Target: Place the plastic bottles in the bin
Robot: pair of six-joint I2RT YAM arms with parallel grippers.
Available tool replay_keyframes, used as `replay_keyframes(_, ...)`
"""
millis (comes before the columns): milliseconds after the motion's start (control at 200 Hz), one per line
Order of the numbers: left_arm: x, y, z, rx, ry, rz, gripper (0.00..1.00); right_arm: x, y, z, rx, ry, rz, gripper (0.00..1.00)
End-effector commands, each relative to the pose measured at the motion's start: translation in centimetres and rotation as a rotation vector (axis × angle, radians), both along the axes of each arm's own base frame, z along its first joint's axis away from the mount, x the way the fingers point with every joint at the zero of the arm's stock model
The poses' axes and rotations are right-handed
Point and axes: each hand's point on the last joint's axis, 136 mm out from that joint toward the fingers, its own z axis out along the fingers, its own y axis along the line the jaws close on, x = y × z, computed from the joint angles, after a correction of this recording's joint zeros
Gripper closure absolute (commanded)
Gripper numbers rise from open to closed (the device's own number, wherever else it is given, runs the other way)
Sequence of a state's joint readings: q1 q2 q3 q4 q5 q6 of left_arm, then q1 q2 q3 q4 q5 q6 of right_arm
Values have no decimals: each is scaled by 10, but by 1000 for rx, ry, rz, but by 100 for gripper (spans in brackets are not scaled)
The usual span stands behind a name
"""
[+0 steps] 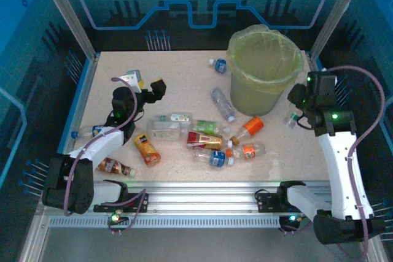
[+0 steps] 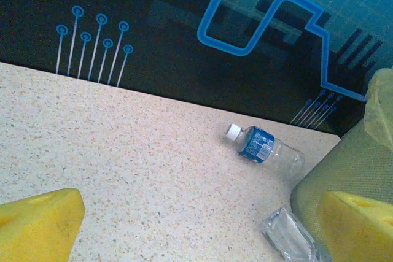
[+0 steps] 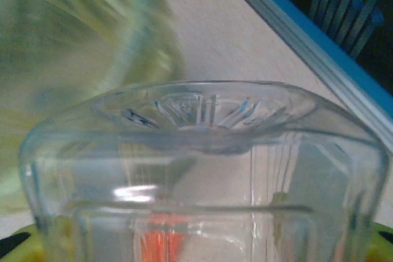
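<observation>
Several plastic bottles lie scattered mid-table, among them an orange one (image 1: 249, 128), a blue-labelled one (image 1: 215, 157) and a clear one (image 1: 223, 104) beside the bin (image 1: 264, 69), a bucket lined with a yellow-green bag. My right gripper (image 1: 299, 110) hangs just right of the bin, shut on a clear plastic bottle (image 3: 202, 170) whose ribbed base faces the wrist camera. The left gripper (image 1: 147, 90) is open over the table's left side, its yellow fingers (image 2: 37, 225) wide apart with nothing between them. Ahead of it lie a blue-labelled bottle (image 2: 264, 148) and a crushed clear bottle (image 2: 291, 237) against the bin (image 2: 362, 164).
More bottles lie near the left arm: an orange juice bottle (image 1: 147, 150), a brown-red one (image 1: 115, 167) and one at the left edge (image 1: 92, 131). A blue rail (image 3: 319, 59) borders the table on the right. Dark panelled walls close off the back.
</observation>
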State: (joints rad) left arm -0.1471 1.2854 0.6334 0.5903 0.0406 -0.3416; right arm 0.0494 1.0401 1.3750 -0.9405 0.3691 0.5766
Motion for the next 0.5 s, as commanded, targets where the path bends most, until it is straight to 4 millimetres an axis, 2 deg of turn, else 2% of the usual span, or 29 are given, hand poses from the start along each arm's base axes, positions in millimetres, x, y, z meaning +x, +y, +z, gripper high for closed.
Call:
replay_keyframes(0, 2, -12, 23, -30, -29, -55, 1, 18, 12, 45, -119, -50, 105, 78)
replay_keyframes(95, 2, -16, 24, -42, -20, -79, 1, 43, 25, 85, -172, -129, 160, 78)
replay_keyframes(245, 3, -21, 24, -63, -10, -109, 1, 86, 34, 123, -232, -215, 194, 76)
replay_keyframes(385, 2, -27, 25, -85, 0, -142, 1, 130, 50, 140, -245, -267, 244, 76)
replay_keyframes(495, 1, -32, 25, -99, 9, -168, 1, 161, 61, 140, -253, -265, 272, 77)
